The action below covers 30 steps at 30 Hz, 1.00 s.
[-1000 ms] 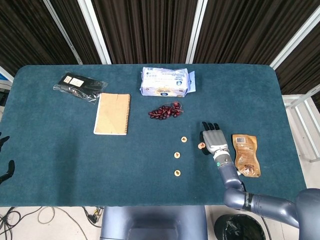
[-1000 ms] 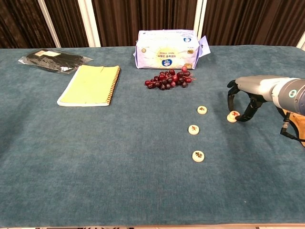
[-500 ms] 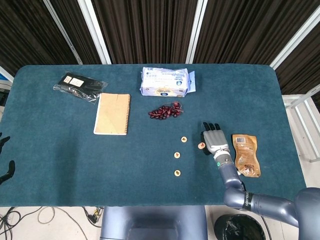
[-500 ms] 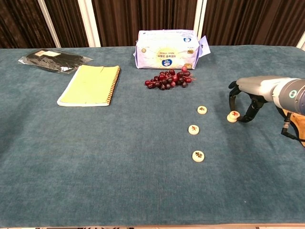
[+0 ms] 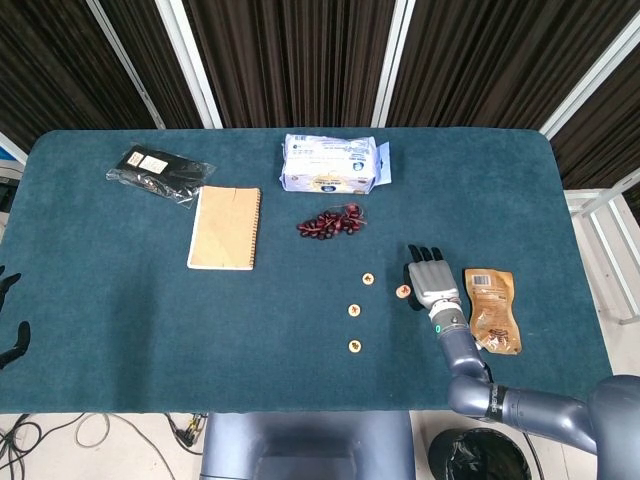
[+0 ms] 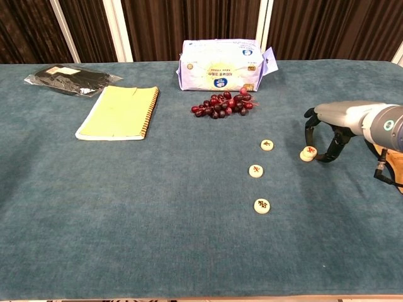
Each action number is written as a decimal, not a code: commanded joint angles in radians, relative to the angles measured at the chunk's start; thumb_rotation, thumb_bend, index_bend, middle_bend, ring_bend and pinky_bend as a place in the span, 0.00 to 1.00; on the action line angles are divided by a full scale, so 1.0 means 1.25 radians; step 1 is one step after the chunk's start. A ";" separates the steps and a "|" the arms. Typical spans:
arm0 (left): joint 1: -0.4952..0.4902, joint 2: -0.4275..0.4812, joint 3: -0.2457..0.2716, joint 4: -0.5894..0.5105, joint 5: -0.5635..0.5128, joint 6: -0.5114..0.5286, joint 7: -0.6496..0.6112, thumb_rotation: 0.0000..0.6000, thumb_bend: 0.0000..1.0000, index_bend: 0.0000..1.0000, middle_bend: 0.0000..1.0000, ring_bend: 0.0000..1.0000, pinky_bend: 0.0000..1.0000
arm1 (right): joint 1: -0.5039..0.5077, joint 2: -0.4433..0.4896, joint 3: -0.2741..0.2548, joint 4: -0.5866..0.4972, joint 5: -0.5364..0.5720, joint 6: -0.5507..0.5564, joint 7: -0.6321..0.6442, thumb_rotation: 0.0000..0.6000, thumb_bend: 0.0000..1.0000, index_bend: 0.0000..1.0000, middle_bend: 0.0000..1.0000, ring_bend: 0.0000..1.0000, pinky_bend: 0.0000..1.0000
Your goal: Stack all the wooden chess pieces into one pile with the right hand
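Five round wooden chess pieces lie on the blue table. Three form a loose line: one (image 6: 267, 145), one (image 6: 255, 170) and one (image 6: 262, 205). A stack of two sits to their right, resting on the table between the open thumb and fingers of my right hand (image 6: 327, 129), which arches over it with its fingertips down. In the head view this stack (image 5: 402, 291) shows at the left edge of the right hand (image 5: 428, 278). Only dark fingertips of my left hand (image 5: 12, 335) show, at the far left over the table, spread apart and holding nothing.
A bunch of dark red grapes (image 6: 220, 105) lies behind the pieces, with a white tissue pack (image 6: 220, 65) further back. A spiral notebook (image 6: 119, 112) and a black packet (image 6: 66, 79) lie at the left. A brown pouch (image 5: 492, 310) lies right of my right hand.
My right hand has shifted slightly to the right, and the stack between its fingers has not moved with it. The other three pieces and the left hand have stayed put.
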 commanded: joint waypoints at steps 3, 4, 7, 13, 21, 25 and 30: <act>0.000 0.000 -0.001 0.000 -0.002 0.000 0.000 1.00 0.49 0.13 0.00 0.00 0.00 | -0.001 0.000 -0.001 -0.001 -0.005 0.000 0.003 1.00 0.41 0.45 0.00 0.00 0.00; 0.000 0.000 -0.001 0.000 -0.002 -0.001 -0.001 1.00 0.49 0.13 0.00 0.00 0.00 | -0.001 0.000 -0.002 -0.002 -0.007 0.000 0.004 1.00 0.41 0.45 0.00 0.00 0.00; 0.000 0.000 0.000 0.000 -0.002 0.000 -0.001 1.00 0.49 0.13 0.00 0.00 0.00 | -0.001 0.000 -0.002 -0.004 -0.009 0.003 0.003 1.00 0.41 0.45 0.00 0.00 0.00; 0.000 0.000 0.000 0.000 -0.002 -0.001 -0.001 1.00 0.49 0.13 0.00 0.00 0.00 | 0.000 0.001 -0.003 -0.007 -0.008 0.006 -0.001 1.00 0.41 0.45 0.00 0.00 0.00; 0.000 0.000 -0.001 -0.001 -0.003 -0.002 -0.001 1.00 0.49 0.13 0.00 0.00 0.00 | 0.001 -0.002 -0.003 -0.008 -0.011 0.007 0.000 1.00 0.41 0.45 0.00 0.00 0.00; 0.000 0.001 -0.001 -0.002 -0.004 -0.002 -0.002 1.00 0.49 0.13 0.00 0.00 0.00 | 0.003 -0.005 -0.002 -0.008 -0.011 0.009 -0.002 1.00 0.41 0.45 0.00 0.00 0.00; 0.000 0.001 0.000 -0.002 -0.004 -0.003 -0.002 1.00 0.49 0.13 0.00 0.00 0.00 | 0.006 -0.006 0.000 -0.013 -0.013 0.014 -0.006 1.00 0.41 0.45 0.00 0.00 0.00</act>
